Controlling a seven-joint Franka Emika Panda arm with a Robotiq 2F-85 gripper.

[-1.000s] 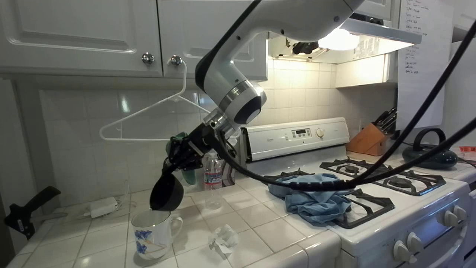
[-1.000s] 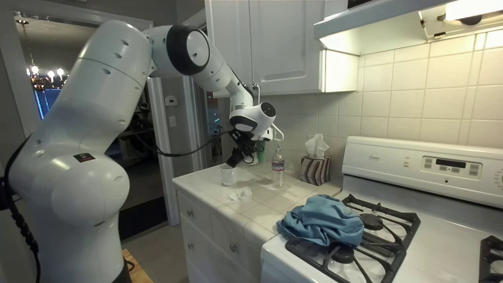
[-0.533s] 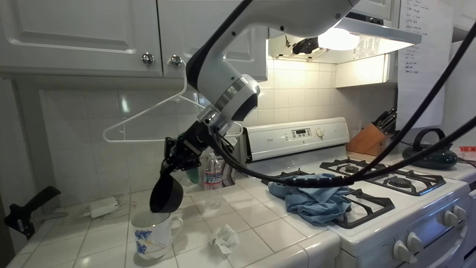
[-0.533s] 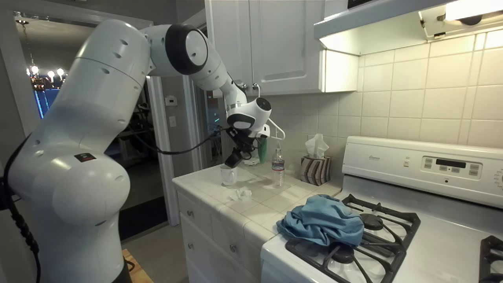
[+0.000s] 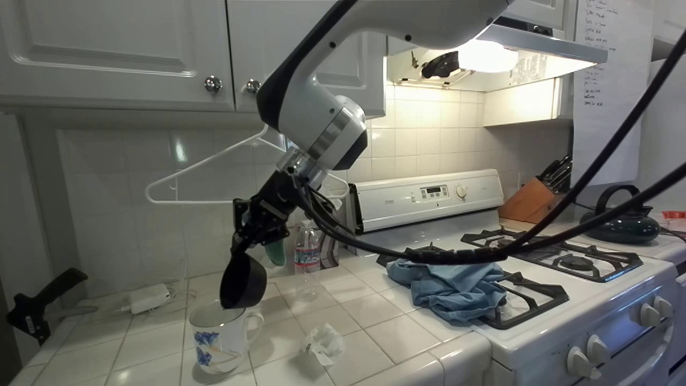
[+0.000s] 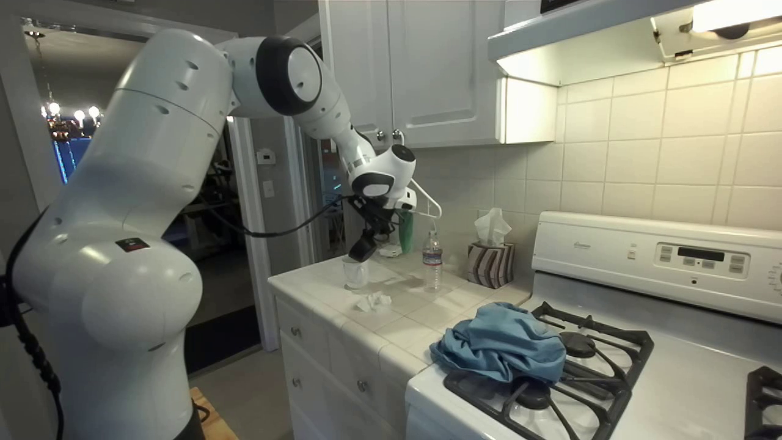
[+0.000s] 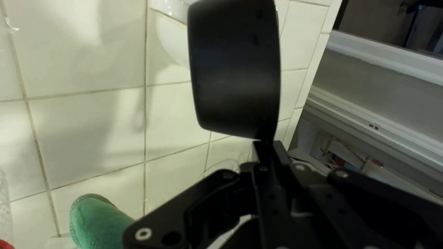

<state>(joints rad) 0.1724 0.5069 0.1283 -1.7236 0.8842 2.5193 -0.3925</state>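
My gripper (image 7: 268, 147) is shut on the handle of a black measuring cup (image 7: 235, 65). The black cup is tipped over, its mouth turned down toward a white mug with blue flowers (image 5: 217, 343). In an exterior view the cup (image 5: 244, 281) hangs at the mug's rim, overlapping its back right edge; I cannot tell whether they touch. The gripper (image 5: 239, 244) is above the mug. The mug (image 6: 355, 274) stands upright on the tiled counter, and part of it (image 7: 173, 38) shows behind the cup in the wrist view. The inside of the cup is hidden, and that of the mug partly hidden.
A crumpled tissue (image 5: 324, 344) lies right of the mug. A clear bottle (image 5: 307, 254), a tissue box (image 6: 490, 264) and a green fuzzy thing (image 7: 98, 221) stand behind. A white hanger (image 5: 185, 187) hangs from a cabinet knob. A blue cloth (image 6: 501, 342) lies on the stove.
The wrist has swung a little left in an exterior view. The black cup has shifted slightly right and down over the mug, still held. The mug has not moved.
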